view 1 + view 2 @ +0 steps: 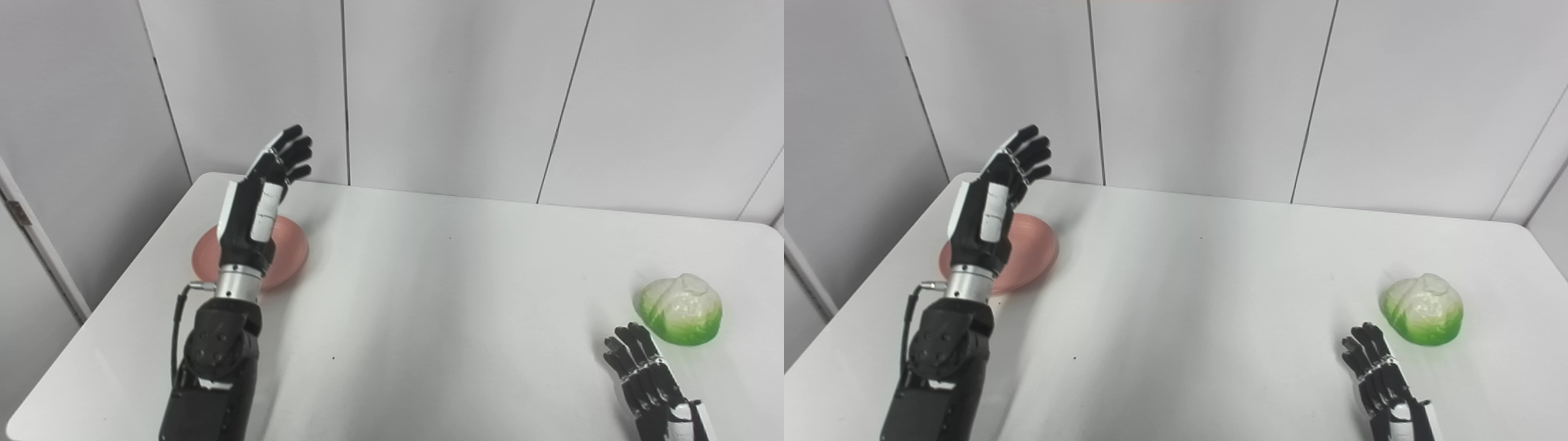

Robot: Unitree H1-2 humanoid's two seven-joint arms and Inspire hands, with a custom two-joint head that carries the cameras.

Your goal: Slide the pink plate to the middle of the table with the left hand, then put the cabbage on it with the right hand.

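One white tabletop (429, 275) meets grey wall panels (459, 92). Left robot hand (260, 196), spread, hovers above the plate (293, 248); right robot hand (646, 373), spread, rests beside the cabbage (681, 309).

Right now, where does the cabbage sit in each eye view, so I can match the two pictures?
Left eye view: cabbage at the right edge, lower half, just above and right of the right hand.
Right eye view: cabbage also lower right, but farther in from the edge, again just beyond the right hand.
Shared landmark: the pink plate at far left, partly behind the raised left hand.
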